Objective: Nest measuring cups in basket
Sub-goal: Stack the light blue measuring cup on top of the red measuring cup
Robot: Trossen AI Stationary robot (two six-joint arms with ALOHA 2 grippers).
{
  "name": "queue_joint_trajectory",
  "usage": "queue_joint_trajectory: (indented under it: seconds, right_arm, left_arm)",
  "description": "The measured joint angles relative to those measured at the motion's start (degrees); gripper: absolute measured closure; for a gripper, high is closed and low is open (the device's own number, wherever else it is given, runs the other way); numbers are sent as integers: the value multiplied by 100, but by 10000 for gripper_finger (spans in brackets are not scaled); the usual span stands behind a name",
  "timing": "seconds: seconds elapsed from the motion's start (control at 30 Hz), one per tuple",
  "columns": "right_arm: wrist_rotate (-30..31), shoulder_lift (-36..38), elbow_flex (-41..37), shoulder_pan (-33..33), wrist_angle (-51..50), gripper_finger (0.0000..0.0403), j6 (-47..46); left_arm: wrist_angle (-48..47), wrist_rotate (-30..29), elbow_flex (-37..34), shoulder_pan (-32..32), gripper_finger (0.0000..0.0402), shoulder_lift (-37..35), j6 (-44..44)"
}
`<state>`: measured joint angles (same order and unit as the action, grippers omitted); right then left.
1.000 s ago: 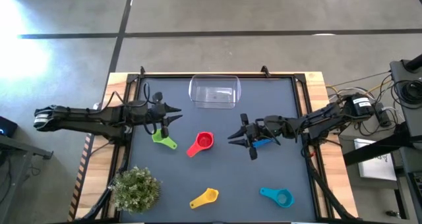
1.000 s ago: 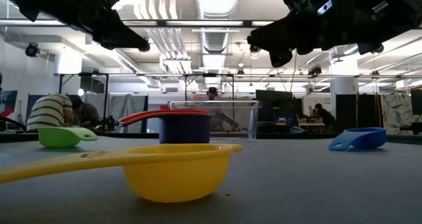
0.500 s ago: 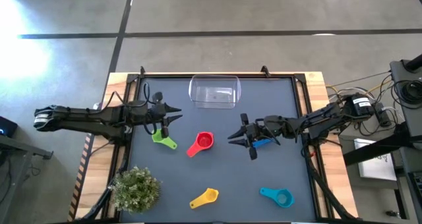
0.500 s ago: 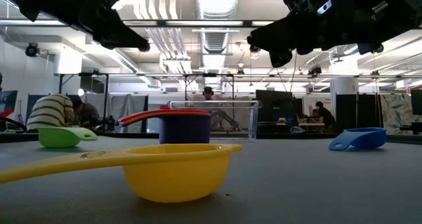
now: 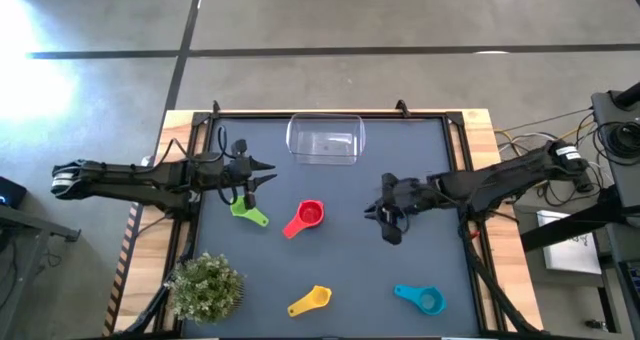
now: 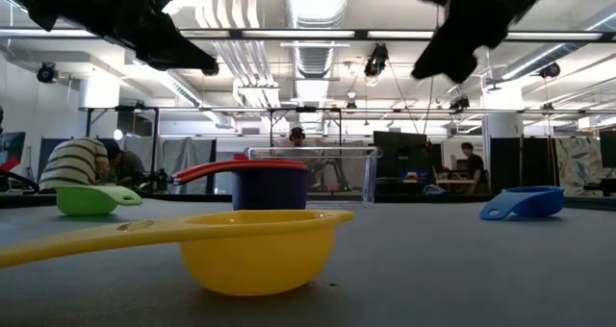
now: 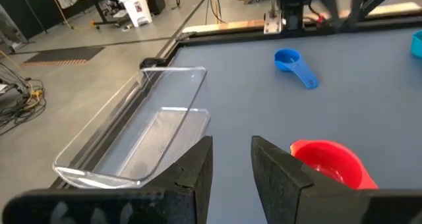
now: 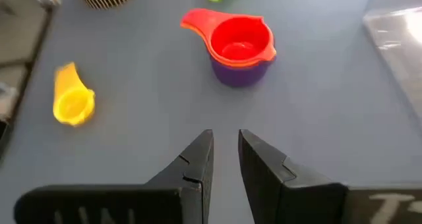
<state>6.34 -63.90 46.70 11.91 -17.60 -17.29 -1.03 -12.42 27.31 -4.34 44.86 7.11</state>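
Overhead looking down, table-level across, both sharing basket (image 5: 324, 140)
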Motion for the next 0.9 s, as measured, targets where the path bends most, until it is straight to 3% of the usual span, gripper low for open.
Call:
queue_joint_trajectory:
  seconds: [0.2, 0.47, 0.63, 0.9]
  right_arm:
    - [419, -369, 812, 771, -1287, 342, -830]
    - [165, -1219, 1294, 1854, -2327, 342, -2792]
    - [108, -1808, 1992, 2639, -2517, 342, -3447]
    - [115, -2647, 2971, 3535, -4173, 342, -4073]
  left_arm:
    - [-18, 0, 0, 0, 316, 2, -11]
    - [-52, 0, 0, 2, 316, 4, -506]
    - [-279, 13, -58, 16, 316, 5, -997]
    - [-256, 671, -192, 228, 316, -33, -1774]
